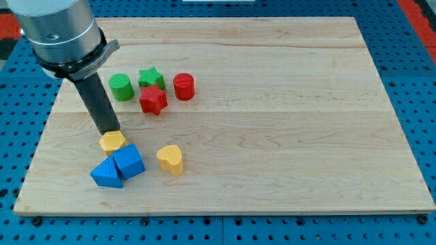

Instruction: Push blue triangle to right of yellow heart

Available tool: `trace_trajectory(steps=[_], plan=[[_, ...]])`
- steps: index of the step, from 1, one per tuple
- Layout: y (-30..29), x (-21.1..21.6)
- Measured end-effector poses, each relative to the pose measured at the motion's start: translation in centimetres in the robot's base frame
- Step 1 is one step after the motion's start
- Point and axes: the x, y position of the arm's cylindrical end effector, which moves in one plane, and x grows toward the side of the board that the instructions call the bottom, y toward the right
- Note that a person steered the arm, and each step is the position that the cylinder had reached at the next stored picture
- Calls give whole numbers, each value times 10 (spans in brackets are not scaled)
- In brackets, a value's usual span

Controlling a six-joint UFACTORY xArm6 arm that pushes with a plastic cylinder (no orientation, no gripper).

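The blue triangle (106, 173) lies near the board's bottom left, touching a blue cube-like block (129, 162) on its right. The yellow heart (170, 159) sits a little to the right of both, apart from them. A yellow hexagon-like block (112, 141) rests just above the blue pair. My tip (110, 132) stands at the upper edge of that yellow block, above and slightly left of the blue blocks.
A green cylinder (122, 88), green star (151, 77), red star (153, 100) and red cylinder (184, 86) cluster at the upper left. The wooden board (286, 136) ends close below the blue triangle. The arm's grey body (61, 34) fills the top left corner.
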Motion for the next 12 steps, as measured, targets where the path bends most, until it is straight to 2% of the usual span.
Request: trace_trajectory(steps=[3, 4, 5, 7, 9, 11, 12], plan=[[-1, 3], [-45, 23], [-75, 25], [-51, 95], [50, 80], [64, 118], [91, 95]])
